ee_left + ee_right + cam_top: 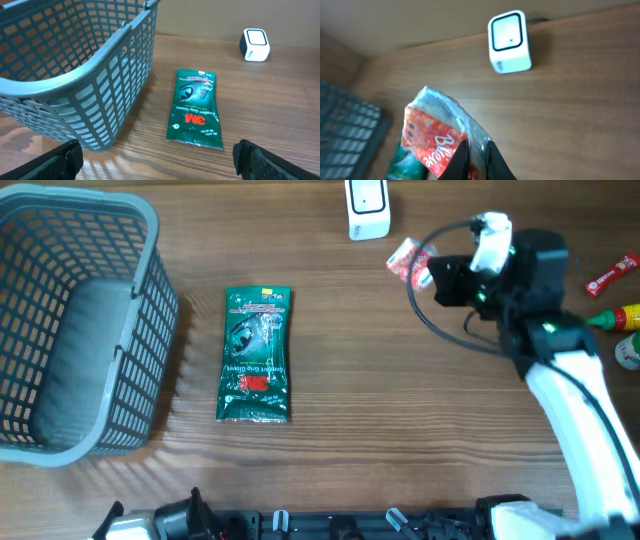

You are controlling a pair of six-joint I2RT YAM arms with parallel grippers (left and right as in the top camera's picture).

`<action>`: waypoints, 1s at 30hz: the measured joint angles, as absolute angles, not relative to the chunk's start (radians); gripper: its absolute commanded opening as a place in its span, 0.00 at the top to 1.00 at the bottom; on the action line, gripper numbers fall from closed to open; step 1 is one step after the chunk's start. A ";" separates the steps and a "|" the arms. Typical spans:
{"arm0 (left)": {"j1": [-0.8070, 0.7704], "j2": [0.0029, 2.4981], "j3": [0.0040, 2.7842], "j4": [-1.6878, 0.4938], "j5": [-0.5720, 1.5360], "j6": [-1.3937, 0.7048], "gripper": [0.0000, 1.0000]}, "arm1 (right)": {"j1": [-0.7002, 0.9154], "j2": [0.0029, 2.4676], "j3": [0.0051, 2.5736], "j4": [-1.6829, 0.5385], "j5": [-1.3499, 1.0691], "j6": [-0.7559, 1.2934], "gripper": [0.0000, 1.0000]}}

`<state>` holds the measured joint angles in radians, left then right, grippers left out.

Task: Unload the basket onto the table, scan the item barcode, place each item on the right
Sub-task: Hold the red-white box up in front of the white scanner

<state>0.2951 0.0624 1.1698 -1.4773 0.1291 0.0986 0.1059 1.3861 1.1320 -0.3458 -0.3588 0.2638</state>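
My right gripper [476, 156] is shut on the edge of a small red and clear packet [437, 132], held up off the table. From overhead the red packet [408, 260] hangs at the tip of the right gripper [428, 272], just right of and below the white barcode scanner [367, 207]. In the right wrist view the scanner [509, 42] stands beyond the packet, its dark-framed window facing the camera. A green 3M glove packet [256, 354] lies flat mid-table. My left gripper [155, 160] is open high over the wood, short of the green packet [195, 109].
A grey mesh basket [70, 330] fills the left side, with its wall [75, 75] close to my left fingers. Red and yellow items [615, 290] lie at the right edge. The scanner [255, 44] also shows far right in the left wrist view.
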 measured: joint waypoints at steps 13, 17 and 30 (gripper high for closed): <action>0.295 0.062 1.170 -1.477 0.129 0.099 0.00 | 0.148 2.038 1.172 0.639 -0.200 0.207 0.96; 0.295 0.062 1.170 -1.477 0.130 0.099 0.00 | 0.189 2.185 1.298 0.650 -0.146 0.172 0.95; 0.295 0.062 1.170 -1.477 0.129 0.099 0.00 | 0.260 2.346 1.528 0.636 0.101 -0.033 0.96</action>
